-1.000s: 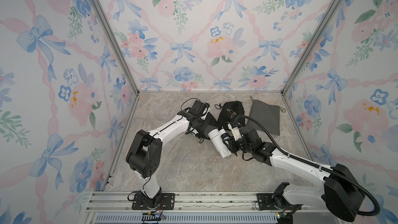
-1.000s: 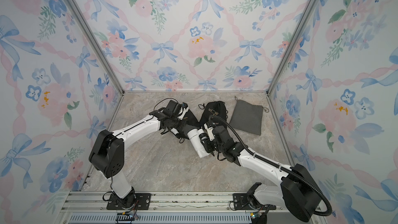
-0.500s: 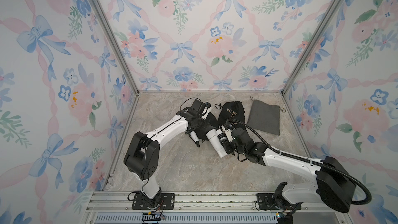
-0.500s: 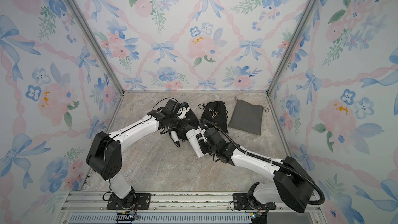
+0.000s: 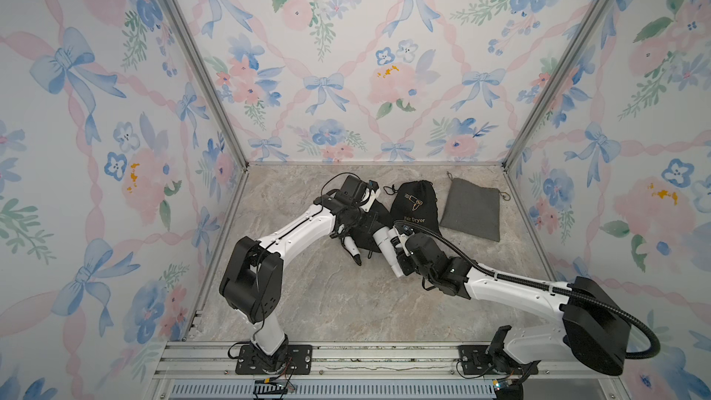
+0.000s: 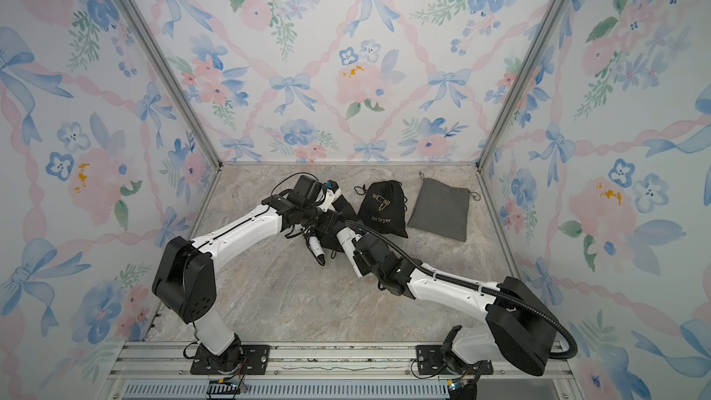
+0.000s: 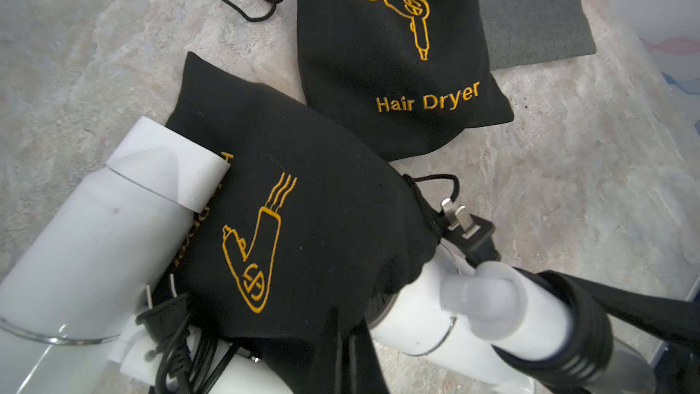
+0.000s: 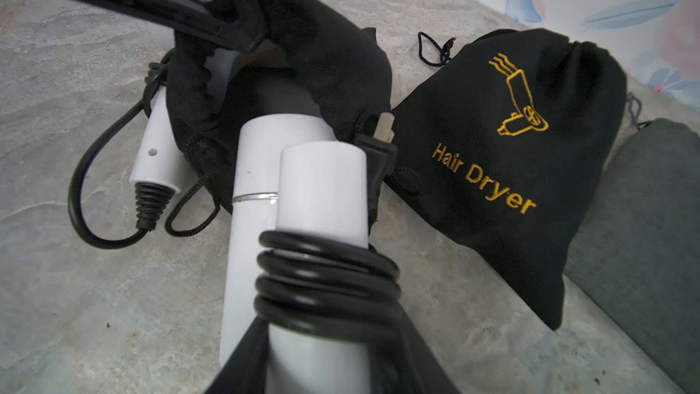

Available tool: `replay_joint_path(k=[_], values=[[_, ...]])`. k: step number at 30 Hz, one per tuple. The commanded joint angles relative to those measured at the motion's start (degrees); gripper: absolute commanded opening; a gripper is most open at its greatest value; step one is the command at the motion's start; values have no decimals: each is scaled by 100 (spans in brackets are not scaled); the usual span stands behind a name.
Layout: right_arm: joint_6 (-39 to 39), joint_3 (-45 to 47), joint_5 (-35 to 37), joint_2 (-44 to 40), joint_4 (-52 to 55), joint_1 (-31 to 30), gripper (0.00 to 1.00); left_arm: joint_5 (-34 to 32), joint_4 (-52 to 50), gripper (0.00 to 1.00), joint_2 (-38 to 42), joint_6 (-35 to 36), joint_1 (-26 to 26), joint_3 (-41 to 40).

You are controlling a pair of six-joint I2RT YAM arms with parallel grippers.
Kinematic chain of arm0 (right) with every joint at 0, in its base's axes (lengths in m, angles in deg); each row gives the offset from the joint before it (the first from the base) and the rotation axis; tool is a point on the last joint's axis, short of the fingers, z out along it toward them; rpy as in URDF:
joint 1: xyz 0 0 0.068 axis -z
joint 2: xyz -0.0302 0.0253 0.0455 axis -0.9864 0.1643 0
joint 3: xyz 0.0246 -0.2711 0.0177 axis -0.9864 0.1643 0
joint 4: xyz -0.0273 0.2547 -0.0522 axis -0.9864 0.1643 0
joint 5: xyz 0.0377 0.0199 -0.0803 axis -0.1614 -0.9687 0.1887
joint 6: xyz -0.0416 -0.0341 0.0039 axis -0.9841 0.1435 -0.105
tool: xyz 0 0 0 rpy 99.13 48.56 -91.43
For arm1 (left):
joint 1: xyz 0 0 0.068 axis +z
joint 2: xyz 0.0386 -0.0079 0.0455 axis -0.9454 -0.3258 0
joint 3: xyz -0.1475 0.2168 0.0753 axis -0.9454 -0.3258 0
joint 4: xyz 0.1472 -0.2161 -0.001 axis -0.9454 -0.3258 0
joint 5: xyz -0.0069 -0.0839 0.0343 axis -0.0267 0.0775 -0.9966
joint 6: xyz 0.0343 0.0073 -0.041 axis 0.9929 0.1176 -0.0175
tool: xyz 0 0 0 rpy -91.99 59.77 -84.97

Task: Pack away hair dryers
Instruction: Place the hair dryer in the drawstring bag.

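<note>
So far: black cloth pouch (image 5: 414, 205) looks packed.
Left gripper (image 8: 246, 37): clenching your second black pouch (image 7: 303, 183).
Right gripper (image 5: 396, 252): grasping white plastic hair dryer (image 8: 261, 168), not yet bagged.

Both top views: bright, even, diffuse light from above, no glare; only faint soft shadows on the grey marbled tabletop (image 5: 338, 302). The floral-papered walls (image 6: 346, 51) splay outward toward frame edges, wide lens. 2 wrist views dimmer, cooler. Detail crushed on the black cloth drawstring pouch (image 8: 322, 54); the white plastic hair dryer barrel (image 8: 257, 161) close to lens, soft, mild sheen; corners blurred and stretched
</note>
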Motion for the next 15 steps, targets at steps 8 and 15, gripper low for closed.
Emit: replay_joint_path(k=[8, 15], values=[[-463, -198, 245, 136, -289, -329, 28, 153, 69, 0, 30, -99, -54, 236], [-285, 182, 191, -438, -226, -698, 28, -34, 62, 0, -178, -204, 47, 321]])
